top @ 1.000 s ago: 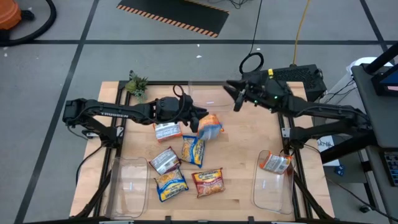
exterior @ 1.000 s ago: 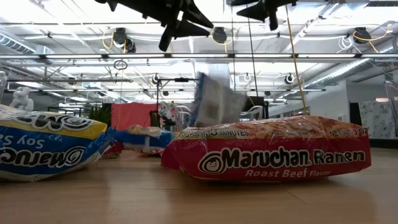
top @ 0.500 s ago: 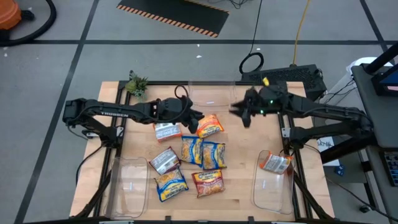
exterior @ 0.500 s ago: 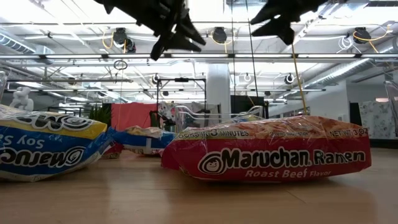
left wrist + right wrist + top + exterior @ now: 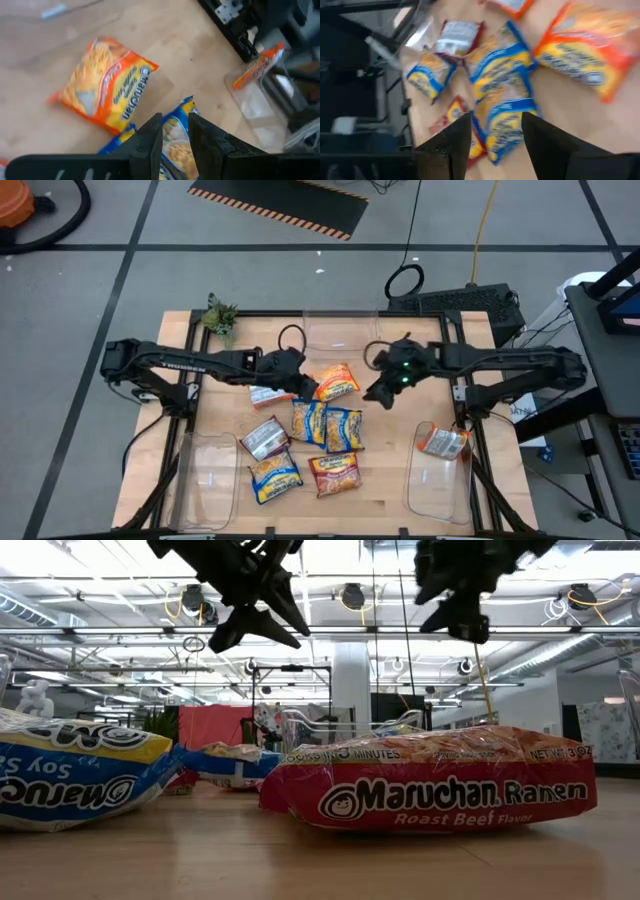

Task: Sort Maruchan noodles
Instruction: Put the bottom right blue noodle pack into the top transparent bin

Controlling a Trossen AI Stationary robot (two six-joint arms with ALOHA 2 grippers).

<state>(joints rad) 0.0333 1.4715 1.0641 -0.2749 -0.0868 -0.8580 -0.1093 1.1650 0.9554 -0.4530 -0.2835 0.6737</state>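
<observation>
Sitting at the right front corner of the tabletop point(image 5: 400, 470), a clear bin point(image 5: 438, 485) holds one orange packet point(image 5: 443, 442) leaning against its back rim. A second clear bin point(image 5: 208, 475) at the left front corner has nothing visible in it, and a third clear bin point(image 5: 335, 332) stands at the back edge, between the two arms.

The other Maruchan noodles lie loose in the middle of the tabletop. An orange packet point(image 5: 337, 381) lies flat nearest the back, with yellow noodle art and a yellow logo band. Just in front of it two blue-and-yellow packets point(image 5: 310, 420) point(image 5: 345, 429) lie side by side, touching. A white-and-red packet point(image 5: 266, 393) lies under the left arm, a silver-and-red one point(image 5: 264, 438) sits in front of that, and a blue-and-yellow packet point(image 5: 274, 475) and a red Roast Beef packet point(image 5: 336, 472) lie nearest the front.

The left tool point(image 5: 308, 387) hovers beside the loose orange packet, fingers nearly together with only a narrow gap and nothing between them. The right tool point(image 5: 374, 392) hovers on that packet's other side, fingers spread apart and empty.
</observation>
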